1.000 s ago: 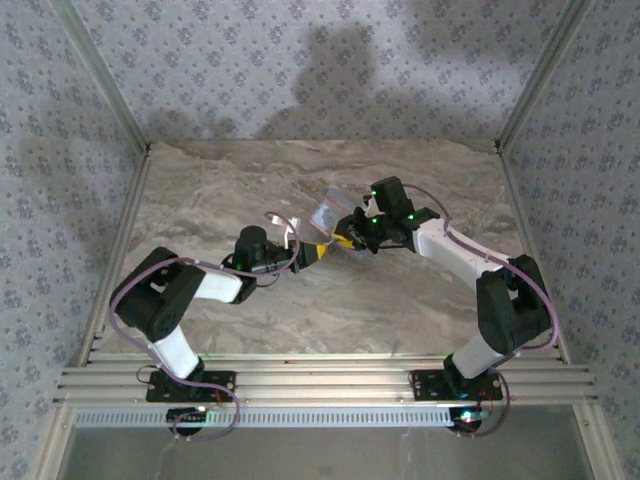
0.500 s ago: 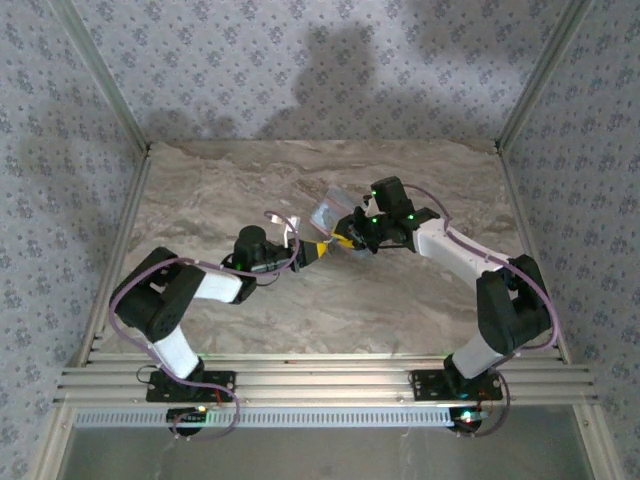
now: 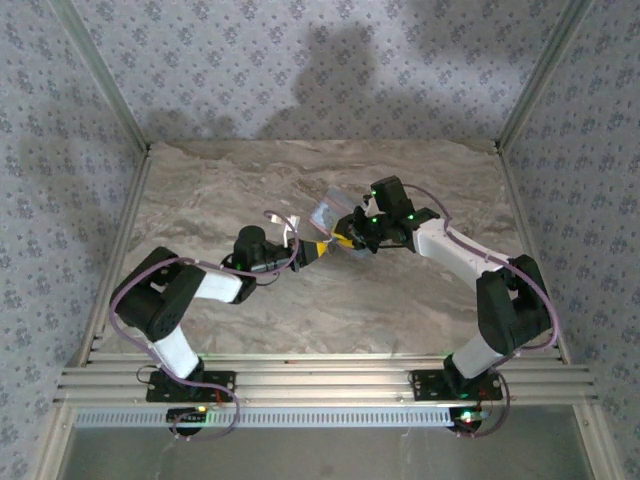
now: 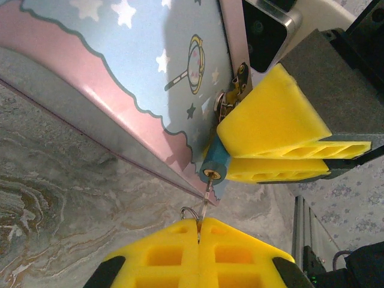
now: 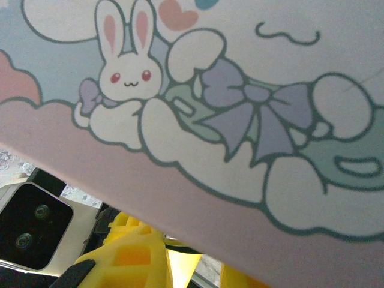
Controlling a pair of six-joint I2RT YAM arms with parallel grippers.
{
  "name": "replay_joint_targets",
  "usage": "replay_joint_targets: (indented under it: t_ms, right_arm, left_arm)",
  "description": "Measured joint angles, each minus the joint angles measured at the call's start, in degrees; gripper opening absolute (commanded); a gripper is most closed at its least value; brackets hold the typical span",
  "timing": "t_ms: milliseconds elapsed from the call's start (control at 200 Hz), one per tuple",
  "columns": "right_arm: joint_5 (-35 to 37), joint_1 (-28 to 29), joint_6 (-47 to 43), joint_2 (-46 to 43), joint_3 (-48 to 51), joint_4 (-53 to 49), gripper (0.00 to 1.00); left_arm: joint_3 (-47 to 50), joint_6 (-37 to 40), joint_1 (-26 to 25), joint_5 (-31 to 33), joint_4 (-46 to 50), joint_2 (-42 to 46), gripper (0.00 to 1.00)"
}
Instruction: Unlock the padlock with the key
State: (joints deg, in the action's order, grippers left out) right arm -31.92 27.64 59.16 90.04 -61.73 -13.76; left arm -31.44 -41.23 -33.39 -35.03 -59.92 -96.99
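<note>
Key (image 4: 204, 204) pinched in closed left gripper (image 4: 198, 231), tip at keyhole of padlock (image 4: 214, 163), itself clamped by right gripper (image 4: 240, 157) at box (image 4: 120, 72) edge. Risk: bends or slips free if twisted off-axis.

My left end effector (image 4: 199, 223) pinches the key (image 4: 206, 195), its tip in the padlock (image 4: 215, 163); the right end effector (image 4: 231, 157) clamps this padlock just beside the box (image 4: 120, 72).

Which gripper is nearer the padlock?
Right. The right gripper clamps the padlock itself; the left gripper stands off, pinching the key whose tip meets it.
</note>
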Motion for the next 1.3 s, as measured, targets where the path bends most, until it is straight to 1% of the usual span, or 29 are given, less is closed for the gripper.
replay_joint_targets:
  t_ms: [440,769,844,934,994,1124,1304]
  right_arm:
    - [-0.26,0.94,-0.24,0.87,0.0,0.28,0.0]
    - [-0.68,1.03,-1.84,1.88,-0.57,0.07,0.0]
    - [-0.66,1.11,-2.03,2.21,-0.57,-0.04,0.11]
    - [-0.28,1.29,-2.12,2.6,-0.59,-0.2,0.28]
    - [0.2,1.64,-2.16,2.89,-0.68,-0.37,0.33]
    - [1.51,3.13,-2.14,3.89,-0.63,-0.28,0.37]
    - [2.69,4.74,-1.55,5.18,1.73,1.16,0.36]
  left_arm:
    - [-1.11,-1.92,0.39,-2.67,-1.79,-2.8,0.0]
    - [-1.68,-1.95,1.16,-4.37,-0.9,-2.99,0.0]
    - [-1.68,-1.73,1.14,-4.37,-0.17,-3.06,0.0]
    - [-1.6,-1.29,1.14,-4.33,0.57,-3.1,0.0]
    - [-1.09,-1.25,1.01,-4.24,0.17,-3.1,0.0]
    - [0.72,-0.98,0.13,-3.06,-2.19,-3.41,0.0]
    - [3.87,-0.39,-1.18,-0.79,-6.08,-6.82,0.0]
